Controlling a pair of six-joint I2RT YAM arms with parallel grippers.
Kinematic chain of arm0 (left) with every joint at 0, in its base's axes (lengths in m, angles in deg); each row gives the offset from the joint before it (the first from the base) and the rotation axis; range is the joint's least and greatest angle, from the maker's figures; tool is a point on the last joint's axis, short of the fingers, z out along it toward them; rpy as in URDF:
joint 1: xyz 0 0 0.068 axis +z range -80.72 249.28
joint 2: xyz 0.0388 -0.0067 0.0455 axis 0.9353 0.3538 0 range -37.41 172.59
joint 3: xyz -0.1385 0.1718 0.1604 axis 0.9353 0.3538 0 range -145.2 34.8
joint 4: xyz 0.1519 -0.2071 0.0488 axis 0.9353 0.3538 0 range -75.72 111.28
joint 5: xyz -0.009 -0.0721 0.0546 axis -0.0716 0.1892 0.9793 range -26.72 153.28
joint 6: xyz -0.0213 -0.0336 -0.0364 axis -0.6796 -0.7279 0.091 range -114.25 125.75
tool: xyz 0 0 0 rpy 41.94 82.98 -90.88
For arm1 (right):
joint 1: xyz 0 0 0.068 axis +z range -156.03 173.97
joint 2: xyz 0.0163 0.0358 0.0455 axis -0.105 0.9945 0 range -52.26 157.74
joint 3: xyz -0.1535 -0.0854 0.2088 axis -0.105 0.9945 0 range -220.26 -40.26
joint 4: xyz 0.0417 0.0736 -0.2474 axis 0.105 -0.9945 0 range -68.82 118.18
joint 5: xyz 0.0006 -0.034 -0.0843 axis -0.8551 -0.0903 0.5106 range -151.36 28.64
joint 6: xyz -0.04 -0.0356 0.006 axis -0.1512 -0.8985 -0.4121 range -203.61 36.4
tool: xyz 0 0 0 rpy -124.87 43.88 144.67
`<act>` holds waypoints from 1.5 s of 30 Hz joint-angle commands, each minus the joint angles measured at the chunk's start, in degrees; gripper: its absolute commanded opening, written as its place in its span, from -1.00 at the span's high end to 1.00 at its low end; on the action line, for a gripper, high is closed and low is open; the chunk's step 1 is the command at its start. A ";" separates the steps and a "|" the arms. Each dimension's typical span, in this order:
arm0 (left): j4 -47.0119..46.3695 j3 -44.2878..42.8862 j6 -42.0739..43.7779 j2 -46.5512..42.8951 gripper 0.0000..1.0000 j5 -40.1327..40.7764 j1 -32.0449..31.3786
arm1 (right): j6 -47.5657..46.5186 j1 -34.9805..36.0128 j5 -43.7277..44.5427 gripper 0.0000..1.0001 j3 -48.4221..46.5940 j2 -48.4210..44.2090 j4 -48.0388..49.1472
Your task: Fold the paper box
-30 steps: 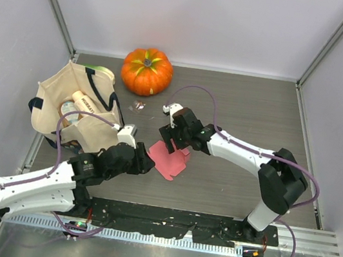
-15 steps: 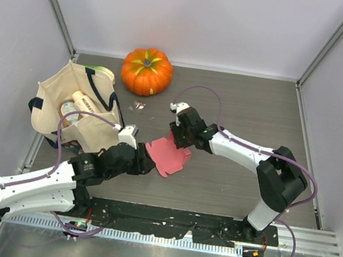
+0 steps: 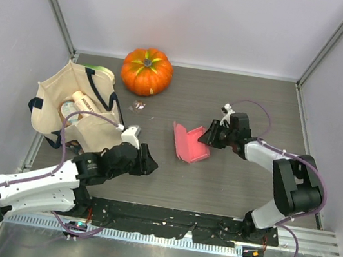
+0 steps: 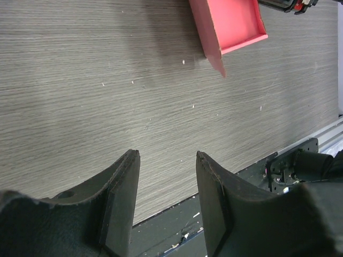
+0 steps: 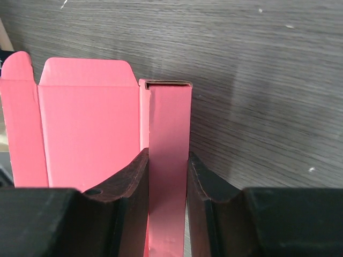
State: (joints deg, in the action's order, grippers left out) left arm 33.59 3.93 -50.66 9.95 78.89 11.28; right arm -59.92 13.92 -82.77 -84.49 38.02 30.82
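Note:
The pink-red paper box lies mid-table, partly folded, with one panel standing up along its left side. My right gripper is at its right edge. In the right wrist view that gripper is shut on a narrow folded panel of the paper box, whose wide flat panels spread to the left. My left gripper hovers over bare table to the box's lower left, apart from it. Seen from the left wrist, the left gripper is open and empty, and the paper box lies far ahead of it.
An orange pumpkin stands at the back of the table. A beige tote bag with items inside slumps at the left. A small crumpled scrap lies between them. Walls close three sides; a black rail runs along the front.
My right gripper closed on the box's edge and drew it to the right, away from the left gripper. The sheet went from flat to partly folded up. The left arm barely moved.

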 commanded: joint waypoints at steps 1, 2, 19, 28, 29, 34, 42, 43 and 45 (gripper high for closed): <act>-3.31 -2.35 0.94 0.81 0.00 -1.47 0.25 | 6.54 -5.86 -10.39 0.32 4.14 1.03 10.45; -3.31 -2.44 1.03 0.81 0.00 -1.47 0.25 | 6.81 -6.58 -10.76 0.28 4.67 1.39 10.98; 21.38 -45.55 16.47 40.30 -0.43 8.10 18.26 | 4.62 -9.31 30.02 -0.64 -0.42 -18.98 -17.22; 29.39 -68.26 24.76 69.27 -0.32 18.13 24.06 | 2.34 -9.22 23.97 -0.64 0.28 -32.26 -20.21; 28.95 -68.88 25.54 70.93 -0.32 17.87 24.85 | 2.25 -9.22 23.35 -0.64 0.54 -32.88 -20.47; 26.48 -70.81 29.42 74.20 -0.35 13.58 31.62 | 1.72 -9.31 19.22 -0.64 1.86 -35.87 -20.30; 19.11 -68.09 33.01 74.64 -0.50 5.74 38.83 | 1.54 -9.22 17.81 -0.63 3.18 -37.98 -19.16; 18.49 -68.44 33.28 75.42 -0.51 5.74 39.19 | 1.72 -9.31 17.72 -0.63 3.36 -38.33 -19.07; 18.39 -69.49 33.46 76.30 -0.52 4.00 40.59 | 1.72 -9.22 17.37 -0.63 3.80 -38.86 -18.54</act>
State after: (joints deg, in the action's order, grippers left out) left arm 55.55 -63.39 -19.88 85.48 87.02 50.73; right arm -57.61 4.67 -64.06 -81.25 1.30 10.14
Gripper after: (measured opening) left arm 0.755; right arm 0.818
